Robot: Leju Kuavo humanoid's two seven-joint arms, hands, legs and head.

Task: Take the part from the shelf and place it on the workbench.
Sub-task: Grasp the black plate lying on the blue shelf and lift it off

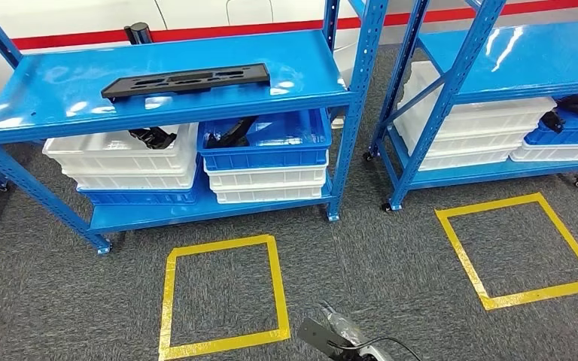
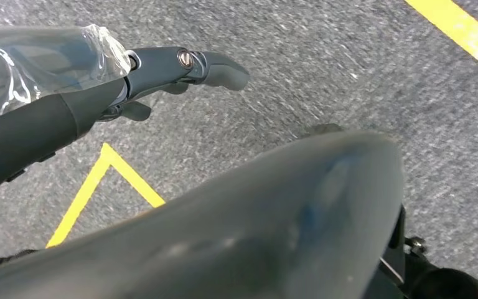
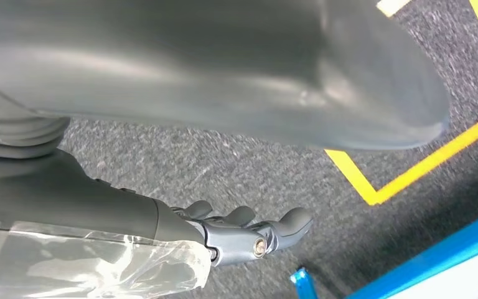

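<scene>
While both arms hang down over the grey carpet [image 1: 391, 263], the part [image 1: 187, 80] – a long flat black plate with cutouts – lies on the top shelf [image 1: 60, 90] of the left blue rack. Left hand [image 2: 162, 71] holds nothing, fingers stretched out and slightly apart. Right hand [image 3: 243, 233] is the same – loosely extended, nothing in it. Yellow tape squares [image 1: 222, 297] mark the floor in front of the racks.

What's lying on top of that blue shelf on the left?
A long flat black part with cutouts lies on the blue shelf. Behind it stands a dark cylinder, partly hidden.
</scene>
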